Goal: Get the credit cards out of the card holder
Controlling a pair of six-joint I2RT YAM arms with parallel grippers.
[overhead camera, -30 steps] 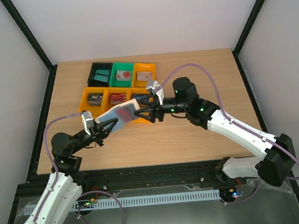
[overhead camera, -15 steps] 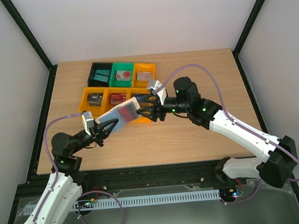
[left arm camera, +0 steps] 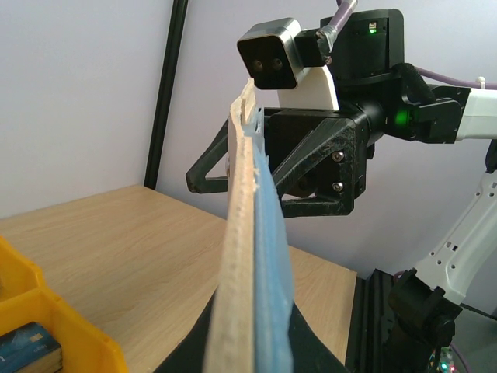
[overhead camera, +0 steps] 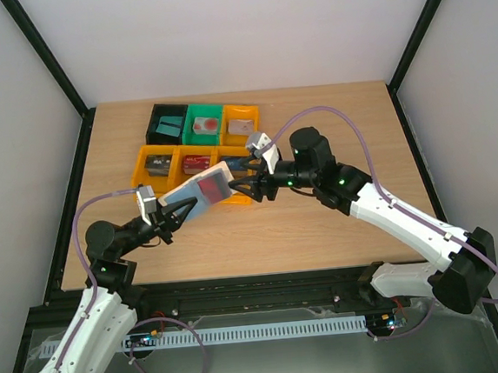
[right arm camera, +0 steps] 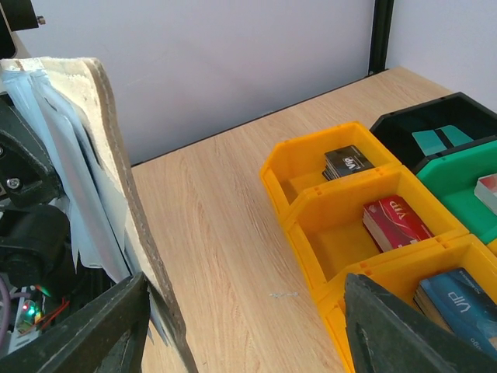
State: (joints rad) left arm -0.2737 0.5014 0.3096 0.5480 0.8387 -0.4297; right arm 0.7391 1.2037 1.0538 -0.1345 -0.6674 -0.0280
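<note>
My left gripper point(overhead camera: 174, 212) is shut on the card holder point(overhead camera: 196, 194) and holds it open above the table, grey-blue inside facing up. A red credit card point(overhead camera: 212, 187) shows on its right half. In the left wrist view the card holder point(left arm camera: 250, 233) is edge-on, tan on the left and blue on the right, clamped in my left gripper point(left arm camera: 256, 346). My right gripper point(overhead camera: 242, 182) is open at the holder's right end. In the right wrist view the holder's tan edge point(right arm camera: 116, 186) stands just inside my open right gripper point(right arm camera: 245, 311), next to the left finger point(right arm camera: 85, 334).
Orange bins point(overhead camera: 141, 165), a green bin point(overhead camera: 189, 122) and a black bin point(overhead camera: 153, 123) stand at the back left, just behind the grippers. They hold cards: a black one point(right arm camera: 347, 162), a red one point(right arm camera: 396, 221), a blue one point(right arm camera: 458, 299) and a teal one point(right arm camera: 435, 140).
The right arm has shifted slightly to the right, its gripper still open at the holder's end. The left gripper and the holder have hardly moved.
</note>
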